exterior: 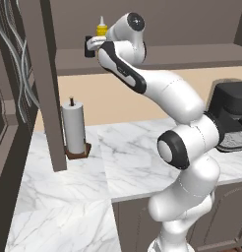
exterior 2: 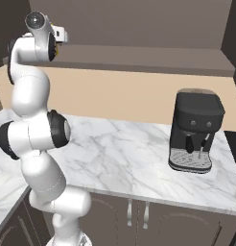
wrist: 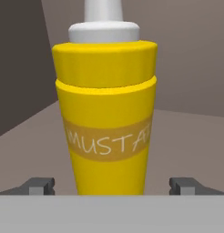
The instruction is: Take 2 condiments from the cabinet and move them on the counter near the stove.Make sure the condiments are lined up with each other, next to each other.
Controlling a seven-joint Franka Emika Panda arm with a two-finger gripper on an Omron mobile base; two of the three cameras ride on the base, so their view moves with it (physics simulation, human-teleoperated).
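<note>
So my gripper (wrist: 112,185) is spread as wide as it goes, one fingertip on each side of the mustard bottle (wrist: 106,113), and neither looks to be touching it yet. Nothing's held at this point. I lined up dead centre on the yellow body, low down under the label, because that's a narrower bit to squeeze, and the white nozzle up top would just slip. The bottle stands upright on the cabinet (exterior: 157,56) shelf, close to the tall side panel, so the arm has to reach up and in from the front. There's something small and dark beside the hand in the left base view, probably the second condiment, but I can't say for sure. Both still need to go down onto the marble counter (exterior: 128,152).
</note>
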